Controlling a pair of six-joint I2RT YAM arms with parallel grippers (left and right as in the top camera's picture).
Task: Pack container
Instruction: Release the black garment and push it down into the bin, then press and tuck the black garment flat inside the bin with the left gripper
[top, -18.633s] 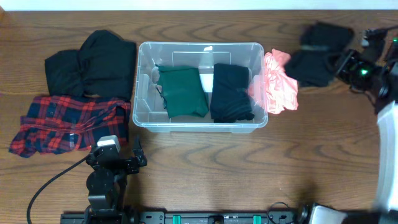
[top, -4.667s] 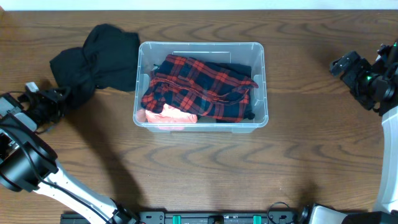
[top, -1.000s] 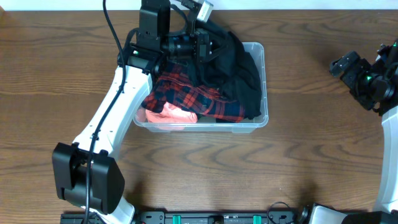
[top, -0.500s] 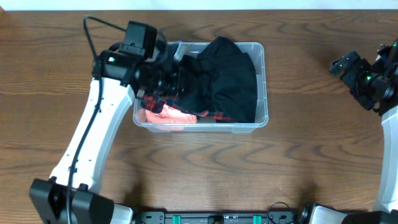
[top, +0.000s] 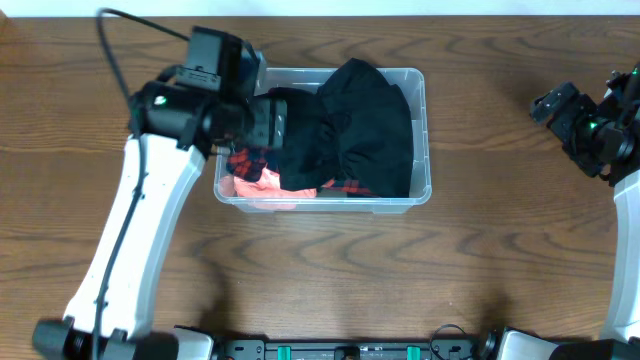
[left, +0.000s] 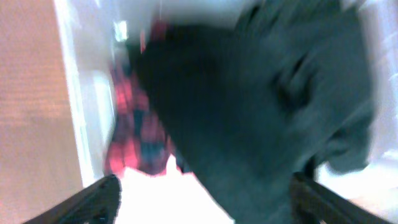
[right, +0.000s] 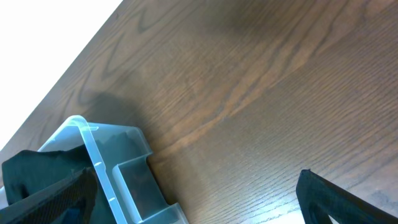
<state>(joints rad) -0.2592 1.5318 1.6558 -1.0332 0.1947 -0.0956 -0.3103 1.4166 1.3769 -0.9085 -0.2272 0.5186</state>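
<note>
While the left arm (top: 150, 215) reaches in from the left side of the table (top: 330, 270), the left gripper (left: 205, 186) hangs over the left end of the container (top: 330, 204). Its fingers (left: 93, 200) are spread wide, with nothing clamped between them. The wrist view is blurred, but it shows a black garment (left: 261, 106) filling most of the space just beneath that spread. From overhead, the arm's wrist hides the container's far left corner.

The container sits in the middle of the table, towards the far edge. The black garment is heaped on top inside it and reaches up to the far rim, covering most of what lies below. A red plaid shirt (top: 243, 160) peeks out at the left, under the gripper. A pink cloth (top: 262, 185) lies against the front wall near the left corner.

The right gripper (right: 198, 177) is well apart from the container, near the table's right edge. Its fingers are also parted and hold nothing, with bare wood beneath them. Its camera catches one corner of the container and a fold of the black garment at lower left.
</note>
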